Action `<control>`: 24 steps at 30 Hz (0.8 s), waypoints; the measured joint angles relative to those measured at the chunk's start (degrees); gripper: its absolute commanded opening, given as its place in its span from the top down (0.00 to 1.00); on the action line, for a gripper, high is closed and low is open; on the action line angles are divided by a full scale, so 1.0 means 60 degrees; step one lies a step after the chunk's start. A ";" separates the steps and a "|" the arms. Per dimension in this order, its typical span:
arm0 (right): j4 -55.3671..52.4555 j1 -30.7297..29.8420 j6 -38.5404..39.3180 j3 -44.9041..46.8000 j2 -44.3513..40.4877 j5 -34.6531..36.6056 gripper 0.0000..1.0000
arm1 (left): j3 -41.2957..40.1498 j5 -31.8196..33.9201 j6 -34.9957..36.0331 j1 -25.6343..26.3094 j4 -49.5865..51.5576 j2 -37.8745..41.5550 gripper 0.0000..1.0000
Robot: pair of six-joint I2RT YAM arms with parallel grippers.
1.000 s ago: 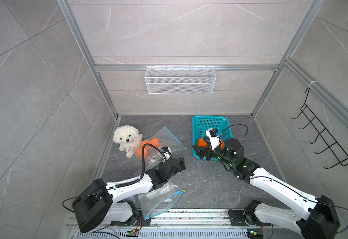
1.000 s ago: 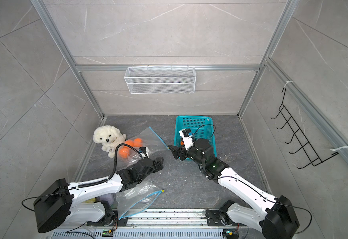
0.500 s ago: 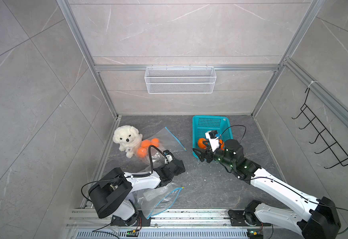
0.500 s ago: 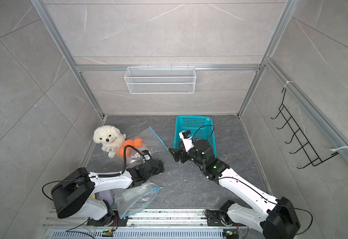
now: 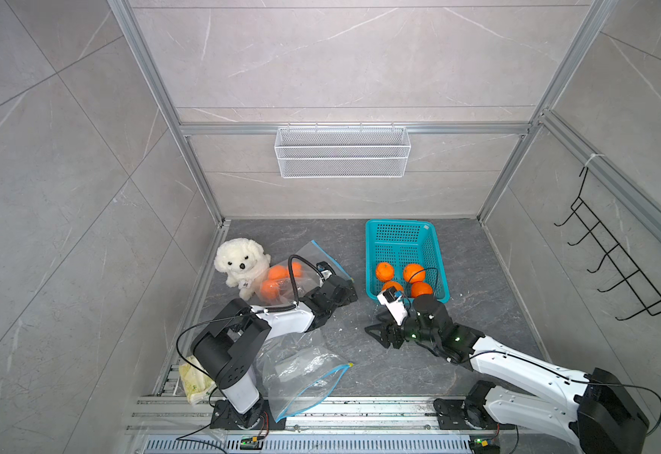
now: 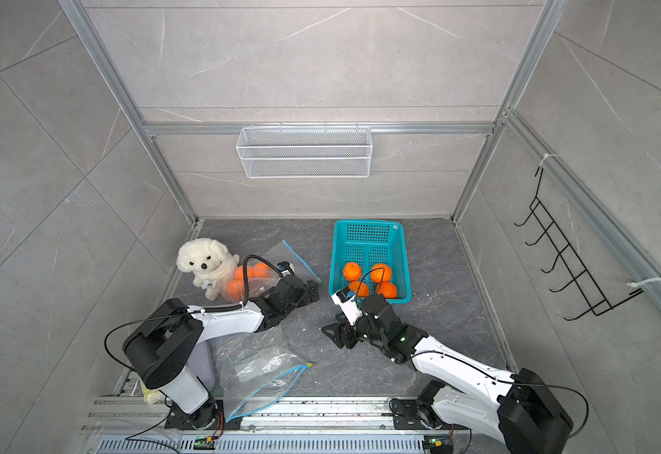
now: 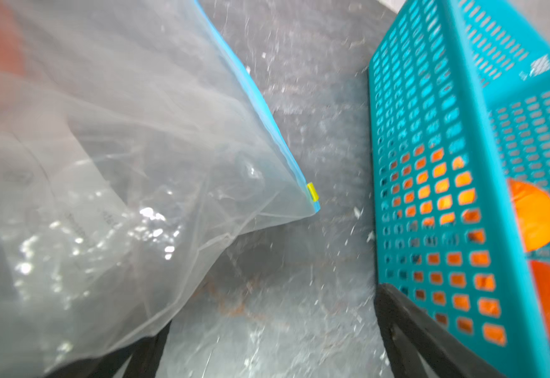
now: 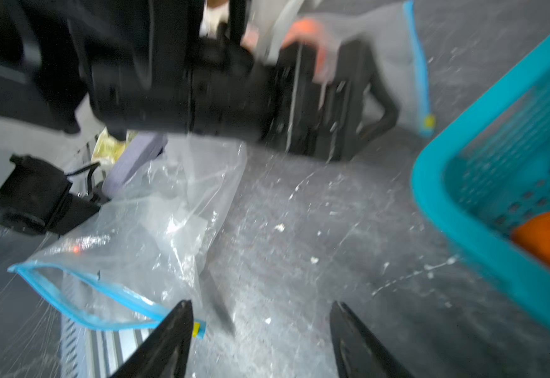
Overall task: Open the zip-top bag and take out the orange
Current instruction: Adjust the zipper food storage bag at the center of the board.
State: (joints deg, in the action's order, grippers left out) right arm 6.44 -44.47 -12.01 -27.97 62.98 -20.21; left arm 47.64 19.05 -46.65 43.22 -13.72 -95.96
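Opening step, I'd say: the zip-top bag (image 5: 313, 255), oranges (image 5: 277, 272) inside, lies centre-left by the plush dog (image 5: 242, 263). Left claw (image 5: 346, 293) gapes at its zipper corner; right claw (image 5: 378, 336), spread and empty, hovers lower centre. Next needs pinching the yellow slider (image 7: 312, 191).

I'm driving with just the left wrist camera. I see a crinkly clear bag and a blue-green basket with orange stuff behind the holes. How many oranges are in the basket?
Observer: Four oranges sit in the basket, all at its near end.
Operator: Are there any in the bag too?
Observer: Yes. The zip-top bag holds about three more oranges, right beside a white toy dog.
Operator: A doggy! Where's my other arm?
Observer: The right gripper is open and empty, over the floor on the near side of the basket.
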 measured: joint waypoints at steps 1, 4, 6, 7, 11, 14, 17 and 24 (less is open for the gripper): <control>0.0076 -0.0302 0.0007 0.0022 0.0244 -0.0033 0.25 | 0.0047 0.0033 0.0007 -0.0051 -0.0004 -0.0004 0.01; 0.0510 -0.1344 0.0011 0.0022 0.1016 -0.0029 0.20 | 0.0229 0.0073 -0.0051 -0.0270 0.0120 -0.0058 0.01; 0.0812 -0.1982 -0.0018 0.0040 0.1443 0.0033 0.18 | 0.0372 0.0040 -0.0109 -0.0401 0.0095 -0.0197 0.01; 0.1027 -0.2277 -0.0029 0.0076 0.1639 0.0109 0.18 | 0.0401 0.0029 -0.0138 -0.0459 0.0062 -0.0273 0.01; 0.1705 -0.2871 -0.0040 0.0091 0.2408 0.0535 0.18 | 0.0408 -0.0022 -0.0226 -0.0543 0.0076 -0.0459 0.00; 0.2310 -0.2998 -0.0076 0.0084 0.3279 0.0769 0.18 | 0.0404 -0.0004 -0.0288 -0.0543 0.0062 -0.0459 0.01; 0.2747 -0.2998 -0.0124 0.0033 0.4124 0.1162 0.18 | 0.0404 0.0011 -0.0350 -0.0543 0.0066 -0.0459 0.01; 0.3049 -0.2626 -0.0138 -0.0656 0.4860 0.2361 0.19 | 0.0404 -0.0066 -0.0521 -0.0543 0.0007 -0.0459 0.00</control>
State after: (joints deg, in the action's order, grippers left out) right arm 24.73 -60.23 -12.84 -31.90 92.14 -6.04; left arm 50.06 18.65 -49.78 39.97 -13.67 -98.72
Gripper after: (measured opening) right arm 0.814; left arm 0.995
